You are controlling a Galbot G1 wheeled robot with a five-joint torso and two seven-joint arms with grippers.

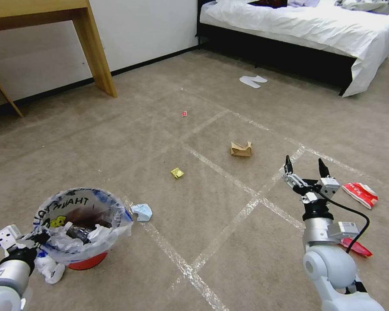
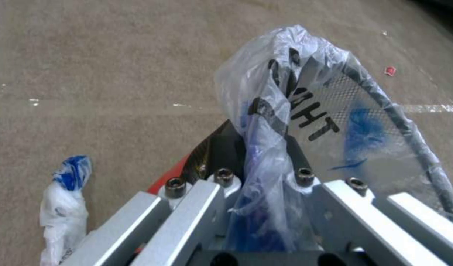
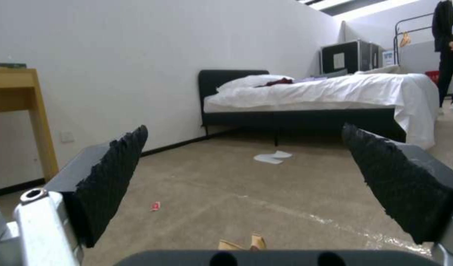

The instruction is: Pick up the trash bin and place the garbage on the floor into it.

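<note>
Your left gripper (image 2: 266, 181) pinches the trash bin (image 1: 83, 224) by its bagged rim. Your right gripper (image 1: 306, 169) hangs with fingers spread, the brown paper bag (image 1: 241, 149) ahead of their tips: you're collecting, so bring those fingers down around it

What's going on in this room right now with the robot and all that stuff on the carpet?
The robot is collecting litter. Its left gripper is shut on the rim of the trash bin, which already holds some rubbish. The right gripper hangs open above the floor, fingers spread. A brown paper bag, yellow scrap, crumpled tissue and red wrappers are on the carpet.
</note>
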